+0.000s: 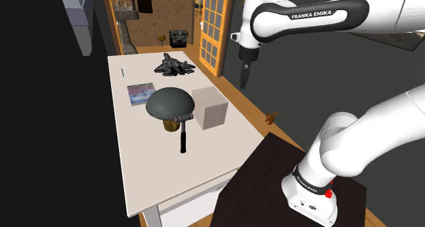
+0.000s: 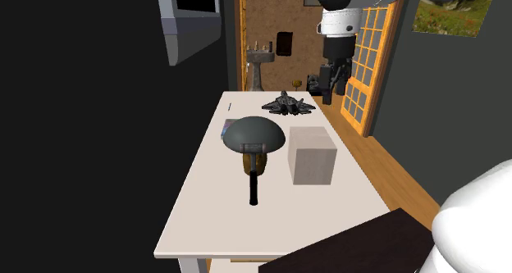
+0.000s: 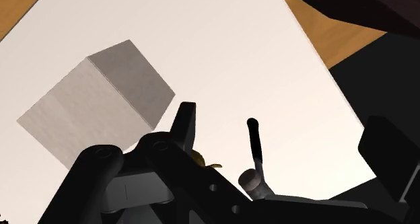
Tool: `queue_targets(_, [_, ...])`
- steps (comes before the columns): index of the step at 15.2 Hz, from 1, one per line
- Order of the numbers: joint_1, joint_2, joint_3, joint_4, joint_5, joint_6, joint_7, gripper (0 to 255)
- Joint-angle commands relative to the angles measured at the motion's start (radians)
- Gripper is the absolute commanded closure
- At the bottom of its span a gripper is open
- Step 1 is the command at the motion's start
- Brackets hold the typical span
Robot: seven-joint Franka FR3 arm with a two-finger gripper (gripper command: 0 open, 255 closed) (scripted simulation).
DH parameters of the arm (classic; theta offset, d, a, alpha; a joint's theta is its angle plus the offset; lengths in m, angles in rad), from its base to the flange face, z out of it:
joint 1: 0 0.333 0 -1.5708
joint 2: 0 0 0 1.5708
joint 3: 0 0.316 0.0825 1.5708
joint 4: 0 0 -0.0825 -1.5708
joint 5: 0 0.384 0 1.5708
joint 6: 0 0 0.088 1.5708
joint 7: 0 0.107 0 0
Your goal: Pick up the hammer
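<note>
The hammer (image 1: 182, 134) lies flat on the white table (image 1: 146, 168), its black handle pointing toward the table's near end and its grey head tucked against a dark dome (image 1: 170, 103). In the second exterior view, the hammer (image 2: 255, 184) lies just in front of the dome (image 2: 254, 133). My gripper (image 1: 244, 81) hangs high in the air, past the table's edge on the shoulder view's right, well away from the hammer. The gripper (image 2: 327, 84) is open with nothing in it. Through the wrist view the hammer (image 3: 254, 147) shows far below between my spread fingers (image 3: 186, 124).
A pale cube (image 1: 210, 108) stands beside the hammer, between it and my gripper. A dark jet model (image 1: 174, 65) and a flat book (image 1: 141, 93) lie further back. A brownish object (image 1: 170, 125) peeks from under the dome. An orange door (image 1: 212, 24) stands behind.
</note>
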State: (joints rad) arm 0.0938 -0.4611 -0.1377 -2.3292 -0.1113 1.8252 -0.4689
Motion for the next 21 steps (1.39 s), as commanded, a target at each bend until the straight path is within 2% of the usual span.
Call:
queue_targets(1, [0.017,0.057,-0.012,-0.002,0.006,0.063,-0.053,0])
queue_targets(11, [0.093,0.402,-0.029,0.119,0.087,0.290,-0.320,0])
queue_targets(21, [0.126,0.736,0.035,0.322,0.174,0.417,-0.564,0])
